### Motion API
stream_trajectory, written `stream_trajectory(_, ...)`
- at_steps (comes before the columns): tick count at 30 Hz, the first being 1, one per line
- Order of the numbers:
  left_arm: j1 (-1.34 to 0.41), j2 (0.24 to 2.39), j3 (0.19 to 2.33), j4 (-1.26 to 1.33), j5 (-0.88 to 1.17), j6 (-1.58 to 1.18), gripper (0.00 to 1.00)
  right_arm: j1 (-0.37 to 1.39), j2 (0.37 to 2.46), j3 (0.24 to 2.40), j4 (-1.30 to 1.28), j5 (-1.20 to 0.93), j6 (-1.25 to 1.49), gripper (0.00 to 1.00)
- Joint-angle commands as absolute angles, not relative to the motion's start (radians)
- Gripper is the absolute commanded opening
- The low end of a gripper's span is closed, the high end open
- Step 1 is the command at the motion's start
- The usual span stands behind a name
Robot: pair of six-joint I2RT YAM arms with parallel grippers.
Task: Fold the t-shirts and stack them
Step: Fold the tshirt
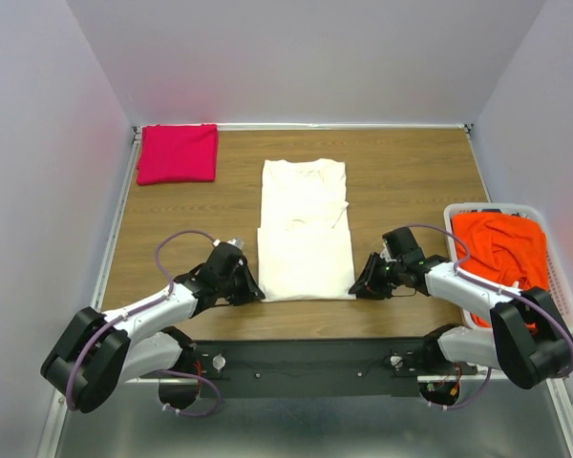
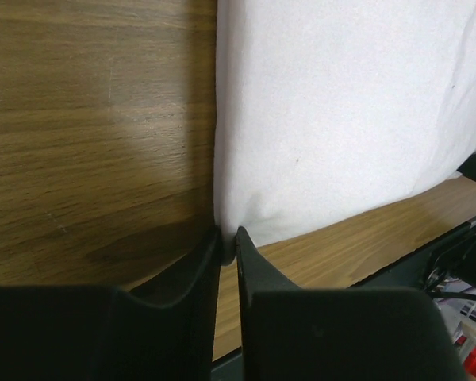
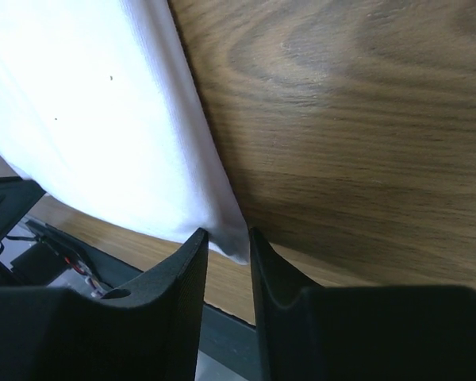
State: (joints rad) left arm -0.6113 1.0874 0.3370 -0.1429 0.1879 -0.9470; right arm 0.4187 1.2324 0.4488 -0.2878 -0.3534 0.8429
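T-shirt [image 1: 304,229], the cream-white one, lies folded mid-bench [image 1: 411,172]. We see the left gripper [image 2: 228,236] pinching its near left corner. The right gripper [image 3: 228,238] straddles the near right corner, and we cannot tell whether it clamps.

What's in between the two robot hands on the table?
The cream-white t-shirt: its near edge runs from the left gripper across to the right gripper. No other thing lies between them. The top view shows it.
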Motion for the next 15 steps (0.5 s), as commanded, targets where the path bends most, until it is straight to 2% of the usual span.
stream_trajectory(1, -0.621, 1.103, 0.364, -0.144, 0.202, -0.920, 0.16, 0.416, 1.232, 0.434, -0.261, -0.357, 0.862, 0.32)
stream_trajectory(5, -0.633, 1.111, 0.374, -0.133, 0.215, -0.914, 0.00, 0.416, 1.218, 0.436, -0.255, -0.371, 0.871, 0.23)
stream_trajectory(11, -0.670, 1.092, 0.368, -0.146, 0.219, -0.934, 0.00, 0.414, 1.164, 0.410, -0.256, -0.397, 0.882, 0.03)
stream_trajectory(15, -0.699, 1.054, 0.365, -0.175, 0.203, -0.948, 0.00, 0.416, 1.106, 0.365, -0.259, -0.423, 0.897, 0.00)
